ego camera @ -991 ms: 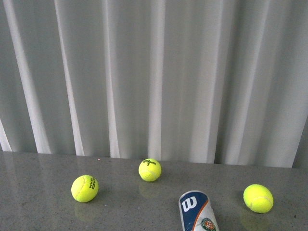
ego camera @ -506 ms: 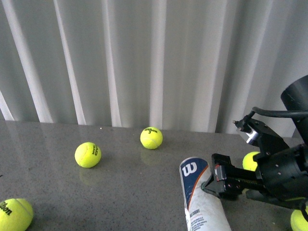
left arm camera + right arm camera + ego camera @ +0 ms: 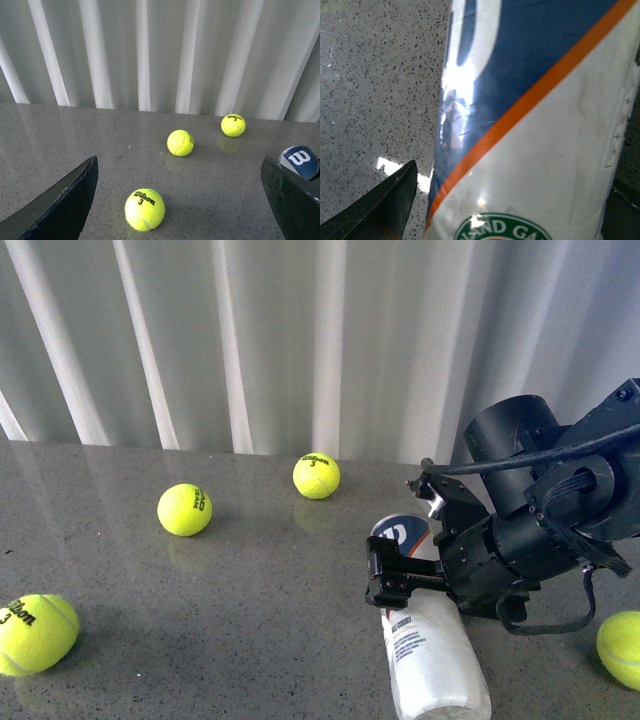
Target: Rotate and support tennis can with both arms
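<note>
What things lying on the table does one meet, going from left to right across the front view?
Tennis ball at the left edge → second tennis ball → tennis ball nearest the curtain → tennis can → tennis ball at the right edge.

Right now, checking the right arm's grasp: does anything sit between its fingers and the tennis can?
Nothing visible. The tennis can lies directly between the right fingers, with only bare table beside it.

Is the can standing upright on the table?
No, the can lies on its side on the table.
</note>
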You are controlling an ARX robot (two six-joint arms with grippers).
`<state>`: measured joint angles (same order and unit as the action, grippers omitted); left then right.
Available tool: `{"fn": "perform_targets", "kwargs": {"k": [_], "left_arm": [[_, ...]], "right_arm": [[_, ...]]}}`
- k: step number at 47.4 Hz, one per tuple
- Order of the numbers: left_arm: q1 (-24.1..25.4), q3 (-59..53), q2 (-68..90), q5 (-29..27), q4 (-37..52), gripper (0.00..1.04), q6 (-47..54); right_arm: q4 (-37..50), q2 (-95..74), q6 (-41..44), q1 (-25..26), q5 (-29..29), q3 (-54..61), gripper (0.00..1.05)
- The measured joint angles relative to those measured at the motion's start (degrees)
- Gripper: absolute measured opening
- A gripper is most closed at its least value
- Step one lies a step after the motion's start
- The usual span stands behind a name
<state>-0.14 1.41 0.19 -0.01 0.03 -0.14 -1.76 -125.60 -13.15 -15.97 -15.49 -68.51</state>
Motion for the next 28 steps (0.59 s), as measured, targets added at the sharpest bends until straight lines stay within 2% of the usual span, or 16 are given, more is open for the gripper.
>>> {"fn": "perform_targets", "kwargs": {"k": [6,9,12,13,16,17,21,24,25,26,28], "left_arm": [[0.00,0.00,0.00,0.00,0.00,0.98,0.00],[0.00,0.00,0.00,0.00,0.00,0.98,0.00],[0.00,0.00,0.00,0.00,0.00,0.98,0.00],[0.00,0.00,0.00,0.00,0.00,0.98,0.00],[0.00,0.00,0.00,0.00,0.00,0.98,0.00],[0.00,0.00,0.00,0.00,0.00,0.98,0.00],[0.00,0.00,0.00,0.00,0.00,0.98,0.00],[0.00,0.00,0.00,0.00,0.00,0.98,0.00],[0.00,0.00,0.00,0.00,0.00,0.98,0.00],[0.00,0.00,0.00,0.00,0.00,0.98,0.00],[0.00,0.00,0.00,0.00,0.00,0.98,0.00]], "right_arm": [[2.03,0.22,3.23,-0.57,2.43,0.61,0.78],[4.42,1.64,8.28,-0.85,4.20,2.58,0.69],[7.65,4.07,16.46,-1.09,5.81,5.75,0.61],[9.86,5.46,22.32,-1.14,6.21,7.63,0.57],[12.55,7.89,31.19,-1.09,4.63,10.47,0.52],[13.35,9.29,36.44,-1.03,3.17,11.82,0.49],[12.61,11.96,46.18,-0.90,-0.04,13.42,0.44],[11.56,14.08,58.07,-0.77,-2.91,14.21,0.38],[11.28,14.40,59.06,-0.74,-3.28,14.23,0.37],[10.29,15.17,66.38,-0.72,-4.15,14.14,0.35],[9.25,15.52,72.17,-0.72,-4.83,13.79,0.32]]}}
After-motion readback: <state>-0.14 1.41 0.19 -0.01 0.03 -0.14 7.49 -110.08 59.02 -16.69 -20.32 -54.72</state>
